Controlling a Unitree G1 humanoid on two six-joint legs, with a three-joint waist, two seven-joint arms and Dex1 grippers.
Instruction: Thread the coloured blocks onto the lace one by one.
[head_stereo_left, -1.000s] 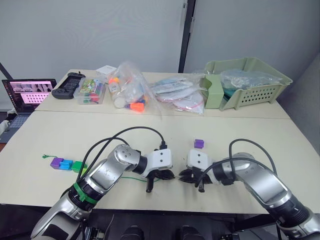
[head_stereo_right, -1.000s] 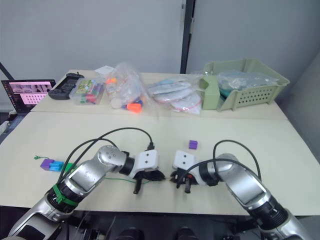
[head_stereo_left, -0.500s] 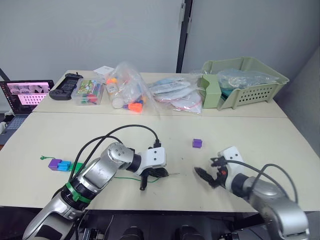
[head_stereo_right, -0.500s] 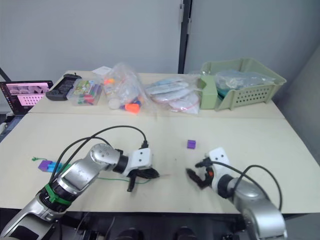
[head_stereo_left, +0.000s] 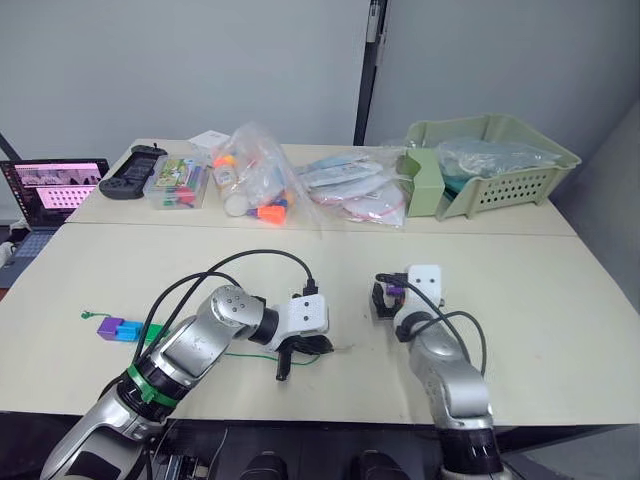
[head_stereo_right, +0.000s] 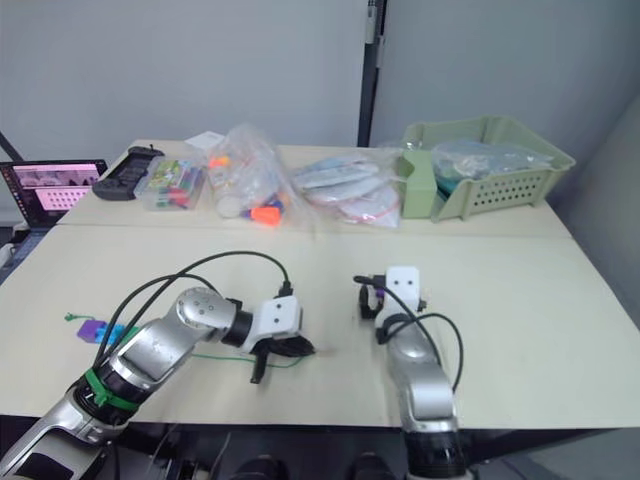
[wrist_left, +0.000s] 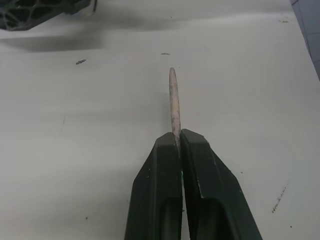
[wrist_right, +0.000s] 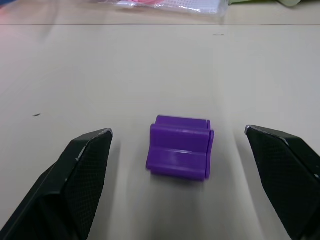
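A loose purple block sat on the pale table near its middle, squarely between the two wide-spread black fingers of the right gripper, which touched neither side of it. From where I stood the step in hand looked like the pick-up of that cube. To do it well, I judged, the fingers needed to close evenly on its two flat side faces and leave its bore unblocked, so the cube would neither twist nor skid on the smooth top.

Off to the robot's left, the left gripper was pinched shut on the lace, with the stiff pale tip poking straight out beyond the fingertips, low over the table. The thin green cord trailed back along the table toward the threaded blocks, a purple one and a blue one side by side near the table's left edge. Keeping that tip steady and level seemed the best help for the meeting of cube and needle.

The table was cream-coloured, lightly scuffed and specked. Along its far side lay clear bags of toys, a clear box of coloured pieces, a black handheld controller, flat plastic packets and a pale green basket. An open laptop stood at the far left, and grey walls closed the room behind.
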